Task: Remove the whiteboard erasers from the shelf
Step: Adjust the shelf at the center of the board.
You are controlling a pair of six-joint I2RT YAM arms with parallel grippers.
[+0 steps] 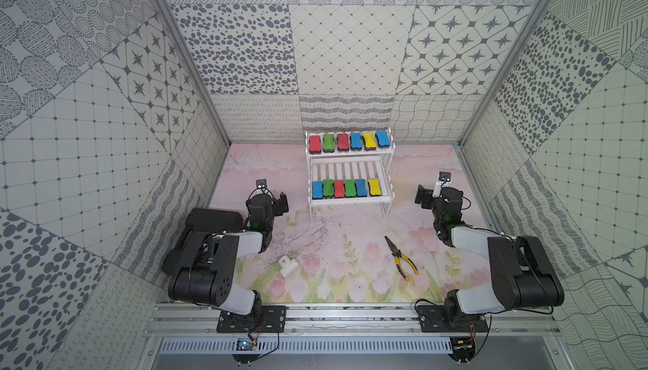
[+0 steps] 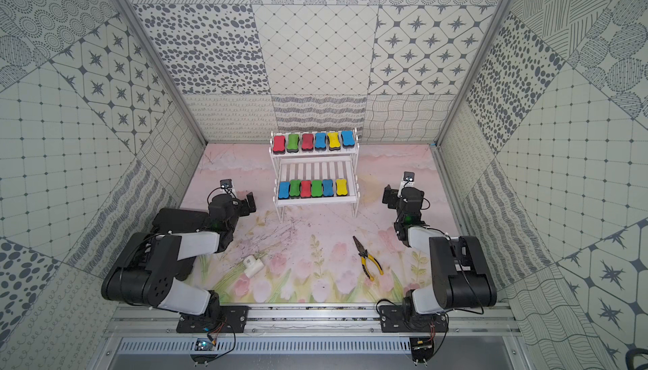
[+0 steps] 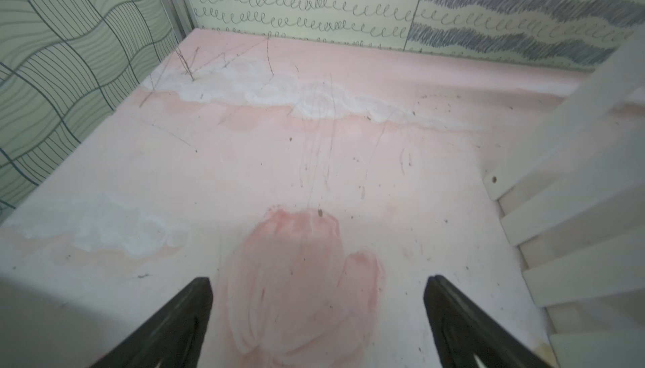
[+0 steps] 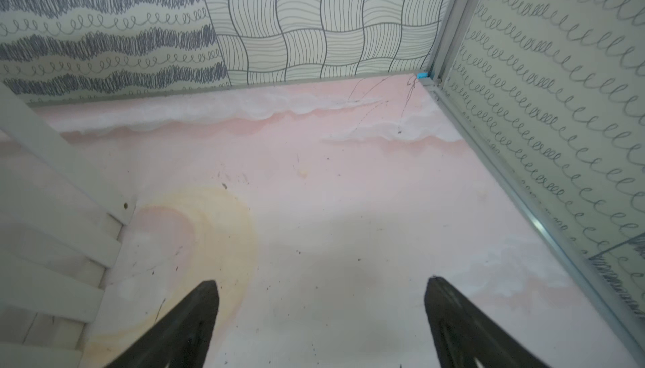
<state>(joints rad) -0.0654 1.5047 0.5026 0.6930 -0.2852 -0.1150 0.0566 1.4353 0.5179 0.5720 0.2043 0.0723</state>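
- The shelf stands at the middle of the counter's far edge, close to the back wall, and both top views show it whole.
- All twelve whiteboard erasers lie on the shelf, six to a tier, side by side with coloured tops up.
- Upper tier, from the left: red, green, red, blue, yellow, blue.
- Lower tier, lined up along its front rail: blue, green, red, green, blue, yellow; white slats show behind them.
- The left fingers are spread wide with only pink counter between them. They hover near the shelf's left side without touching it.
- The right fingers are likewise spread wide and hold nothing, near the shelf's right side and apart from it.
- Yellow-handled pliers lie toward the front edge, right of the middle.
- A small white block lies toward the front edge, left of the middle.
- A black case sits at the left edge, partly hidden by the left arm.
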